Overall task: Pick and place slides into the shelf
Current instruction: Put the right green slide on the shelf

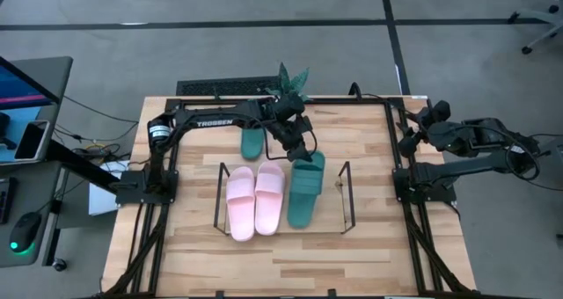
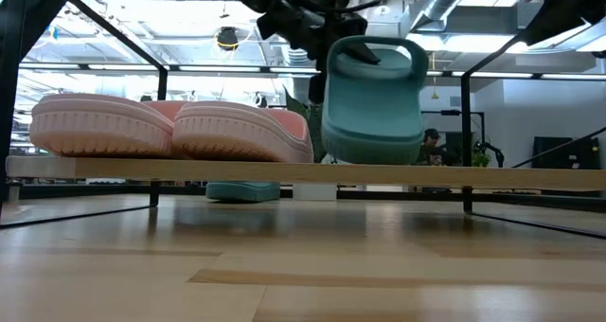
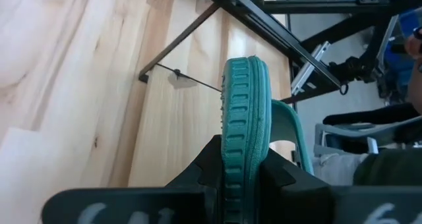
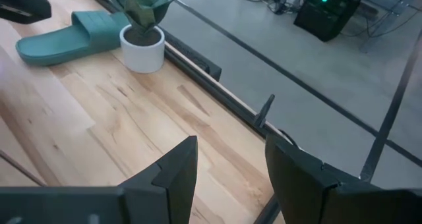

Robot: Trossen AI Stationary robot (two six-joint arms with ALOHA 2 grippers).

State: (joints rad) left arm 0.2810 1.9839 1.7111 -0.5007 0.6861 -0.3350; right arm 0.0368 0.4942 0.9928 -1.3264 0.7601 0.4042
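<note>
Closest to the low camera, bare wooden tabletop (image 2: 303, 256) runs up to the shelf (image 2: 284, 170), whose slat carries two pale pink slides (image 2: 170, 125) side by side with their soles toward the lens. From above, the pink pair (image 1: 256, 199) lies in the left part of the black wire shelf (image 1: 346, 196). Right of it, a dark green slide (image 1: 306, 190) is held by the left gripper (image 1: 303, 149), its jaws clamped narrow on the sandal's far end; the left wrist view shows the ribbed green sole edge (image 3: 244, 118) pinched between the two dark fingers (image 3: 280, 178). In the low view this green slide (image 2: 372, 99) stands tipped up on the shelf beside the pink ones. The second green slide (image 1: 252, 143) lies flat on the tabletop behind the shelf, just beside a small potted plant (image 4: 142, 36). The right gripper (image 1: 412, 141) waits at the table's right edge, well apart from the shelf, its jaws parted and holding nothing (image 4: 227, 168).
</note>
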